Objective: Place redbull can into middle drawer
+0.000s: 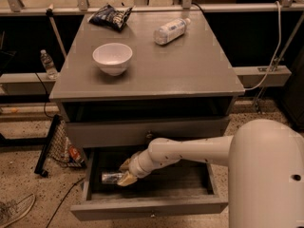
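Gripper [125, 175] inside the open middle drawer [147, 207] — releasing one end of the redbull can [109, 177], can lying sideways near the left wall.

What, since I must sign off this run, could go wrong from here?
The gripper is releasing the redbull can on its side, low in the middle drawer near its left wall; released, it may roll across the dark floor. The arm reaches in beneath the knobbed drawer front, so a steep withdrawal might strike it.
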`<state>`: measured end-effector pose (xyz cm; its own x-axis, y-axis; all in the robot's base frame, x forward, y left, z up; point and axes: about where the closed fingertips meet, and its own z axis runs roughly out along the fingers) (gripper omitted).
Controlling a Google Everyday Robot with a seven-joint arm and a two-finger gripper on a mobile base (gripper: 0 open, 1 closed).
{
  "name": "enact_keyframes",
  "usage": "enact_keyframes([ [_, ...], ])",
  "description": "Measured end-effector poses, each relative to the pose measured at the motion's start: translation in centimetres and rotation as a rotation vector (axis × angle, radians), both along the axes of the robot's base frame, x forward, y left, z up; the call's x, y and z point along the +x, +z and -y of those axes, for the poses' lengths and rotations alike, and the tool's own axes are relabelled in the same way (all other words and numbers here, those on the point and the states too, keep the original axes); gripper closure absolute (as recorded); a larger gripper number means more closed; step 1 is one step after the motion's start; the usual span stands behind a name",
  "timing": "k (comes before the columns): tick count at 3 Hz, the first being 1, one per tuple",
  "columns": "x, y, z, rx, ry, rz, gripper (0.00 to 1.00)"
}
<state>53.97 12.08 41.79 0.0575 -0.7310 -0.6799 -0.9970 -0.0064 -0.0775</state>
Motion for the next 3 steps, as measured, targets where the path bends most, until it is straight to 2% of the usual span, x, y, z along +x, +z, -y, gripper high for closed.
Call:
enact_keyframes([
  [2,-0.22,-0.16,-0.23,0.001,0.005,-0.004,0.06],
  [3,-0.31,-0.22,-0.32,0.001,0.006,-0.005,0.0],
])
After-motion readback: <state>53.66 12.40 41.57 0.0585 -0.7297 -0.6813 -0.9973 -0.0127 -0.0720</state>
